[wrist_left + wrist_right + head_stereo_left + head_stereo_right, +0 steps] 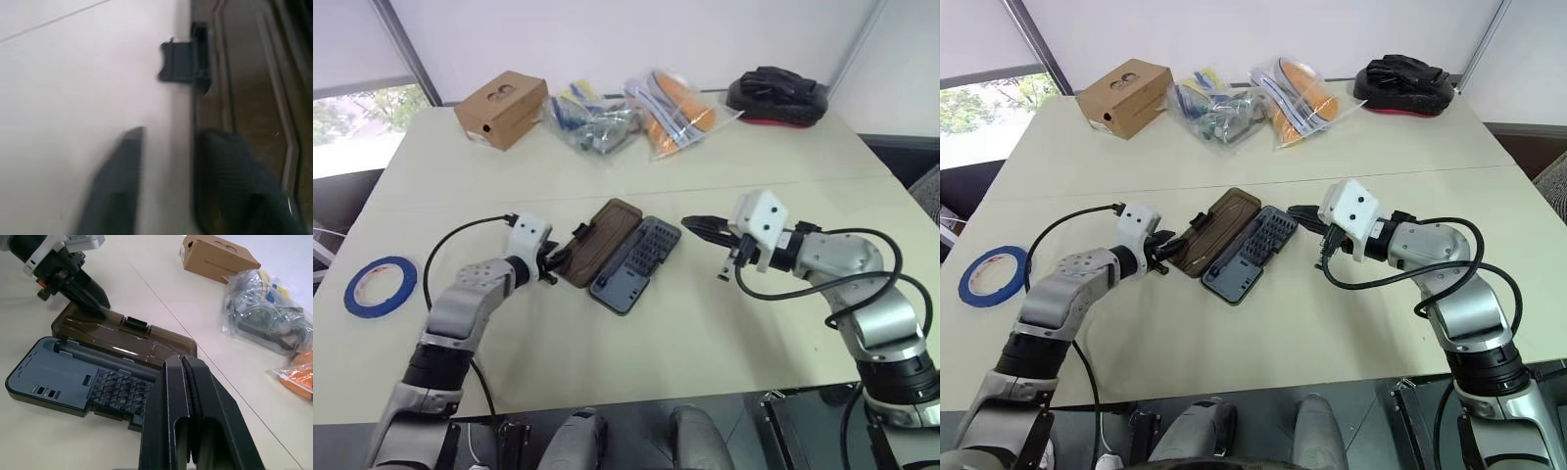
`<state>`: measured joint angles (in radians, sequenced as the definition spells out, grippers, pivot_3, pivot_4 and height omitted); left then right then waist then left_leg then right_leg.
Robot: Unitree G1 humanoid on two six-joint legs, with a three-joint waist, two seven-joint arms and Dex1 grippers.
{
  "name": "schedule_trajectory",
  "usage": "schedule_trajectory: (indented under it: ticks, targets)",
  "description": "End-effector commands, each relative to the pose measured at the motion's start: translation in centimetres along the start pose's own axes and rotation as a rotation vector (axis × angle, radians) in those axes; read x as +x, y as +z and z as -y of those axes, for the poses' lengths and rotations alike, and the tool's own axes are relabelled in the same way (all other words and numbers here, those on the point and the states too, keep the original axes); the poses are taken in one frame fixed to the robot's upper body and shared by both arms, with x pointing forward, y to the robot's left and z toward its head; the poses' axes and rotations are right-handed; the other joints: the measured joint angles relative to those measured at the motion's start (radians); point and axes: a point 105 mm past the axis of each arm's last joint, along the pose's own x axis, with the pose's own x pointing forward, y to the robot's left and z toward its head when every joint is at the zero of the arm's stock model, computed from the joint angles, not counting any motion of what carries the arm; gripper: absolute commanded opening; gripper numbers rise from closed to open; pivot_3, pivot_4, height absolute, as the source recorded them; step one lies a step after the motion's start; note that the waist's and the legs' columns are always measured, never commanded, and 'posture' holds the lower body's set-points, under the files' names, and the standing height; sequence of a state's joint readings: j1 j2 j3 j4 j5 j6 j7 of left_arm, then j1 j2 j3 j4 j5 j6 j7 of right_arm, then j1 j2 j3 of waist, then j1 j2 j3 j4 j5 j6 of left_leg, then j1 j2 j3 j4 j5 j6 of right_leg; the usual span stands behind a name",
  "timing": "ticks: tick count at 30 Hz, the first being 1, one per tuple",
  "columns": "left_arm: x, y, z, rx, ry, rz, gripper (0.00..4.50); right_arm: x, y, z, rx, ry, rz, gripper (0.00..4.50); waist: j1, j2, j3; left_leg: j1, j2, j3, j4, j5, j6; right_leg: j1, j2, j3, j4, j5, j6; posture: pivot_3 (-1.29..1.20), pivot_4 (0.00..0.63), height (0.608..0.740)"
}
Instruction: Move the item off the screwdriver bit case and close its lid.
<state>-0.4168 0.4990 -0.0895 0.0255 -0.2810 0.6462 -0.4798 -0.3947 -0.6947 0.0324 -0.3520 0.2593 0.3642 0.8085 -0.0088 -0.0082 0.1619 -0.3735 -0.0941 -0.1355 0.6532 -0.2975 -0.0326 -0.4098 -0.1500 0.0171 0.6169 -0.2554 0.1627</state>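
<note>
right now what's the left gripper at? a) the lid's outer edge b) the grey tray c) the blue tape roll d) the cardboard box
a: the left gripper has its fingers at the outer edge of the open brown lid, near the black catch, one finger over the lid, the other on the table side.

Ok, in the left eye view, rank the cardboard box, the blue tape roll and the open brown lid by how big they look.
1. cardboard box
2. lid, close to the box in apparent area, so that order is unsure, since the box sits farther from the camera
3. blue tape roll, clearly smallest
</note>
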Motion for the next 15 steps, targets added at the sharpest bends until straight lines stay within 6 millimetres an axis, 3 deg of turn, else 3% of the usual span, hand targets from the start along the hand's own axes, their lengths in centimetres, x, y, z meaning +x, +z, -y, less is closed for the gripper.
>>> schedule_trajectory:
  ticks: [1,7,15]
  targets:
    - [0.3,-2.9,-0.9,-0.007,0.031,-0.116,0.02,-0.1,1.8,0.2,-0.049,-0.011,0.053,0.0,0.001,0.0,0.0,0.0,0.0,0.0,0.0,0.0,0.0,0.0,0.0,0.0,0.001,0.0,0.0,0.0,0.15,0.74]
    - [0.8,-3.3,-0.7,0.048,-0.043,-0.147,0.02,-0.1,2.0,0.4,-0.057,-0.019,0.057,0.0,0.004,0.001,-0.002,0.002,-0.001,-0.001,0.002,0.0,-0.001,0.002,0.0,0.0,0.003,0.0,0.0,0.0,0.15,0.74]
    - [1.9,0.0,0.0,0.408,-0.42,-0.086,0.02,0.0,2.3,0.9,-0.067,-0.033,0.059,0.0,0.022,0.001,-0.001,0.0,-0.002,-0.001,0.006,0.0,-0.001,0.002,0.0,-0.002,0.004,0.0,0.0,0.0,0.15,0.74]
